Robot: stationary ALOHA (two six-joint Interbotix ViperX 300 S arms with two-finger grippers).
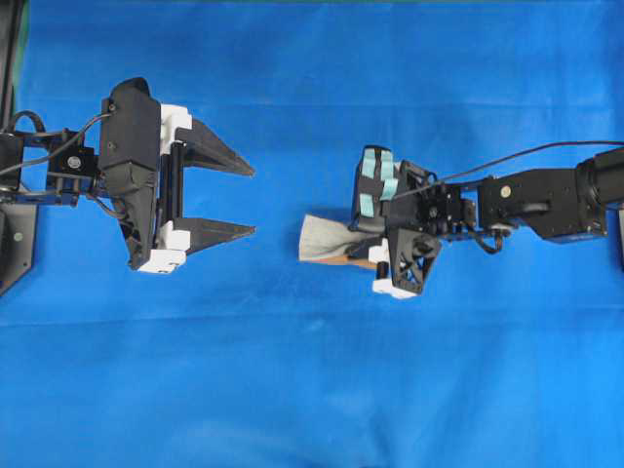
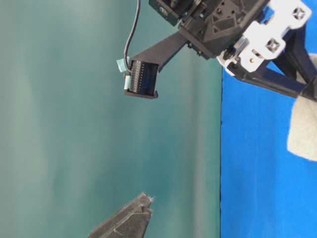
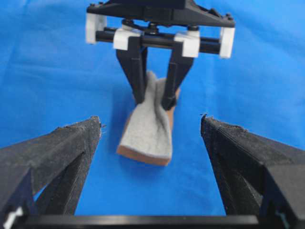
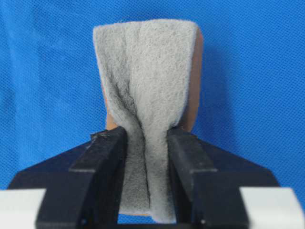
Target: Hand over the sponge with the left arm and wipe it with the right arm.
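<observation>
The sponge (image 1: 327,239), grey-white on top with an orange-brown underside, hangs pinched at its near end by my right gripper (image 1: 359,246), which carries pale teal patches. In the right wrist view the sponge (image 4: 145,67) is squeezed into a crease between the jaws of the right gripper (image 4: 145,136). My left gripper (image 1: 252,201) stands wide open to the left of the sponge, a short gap away and holding nothing. From the left wrist view, the sponge (image 3: 147,131) points toward the open left gripper (image 3: 151,121), and the right gripper (image 3: 153,100) clamps its far end.
A blue cloth (image 1: 312,390) covers the table. The left arm's base (image 1: 15,234) sits at the left edge and the right arm (image 1: 546,200) reaches in from the right with a cable (image 1: 526,156) above it. A teal backdrop (image 2: 74,124) fills the left and middle of the table-level view.
</observation>
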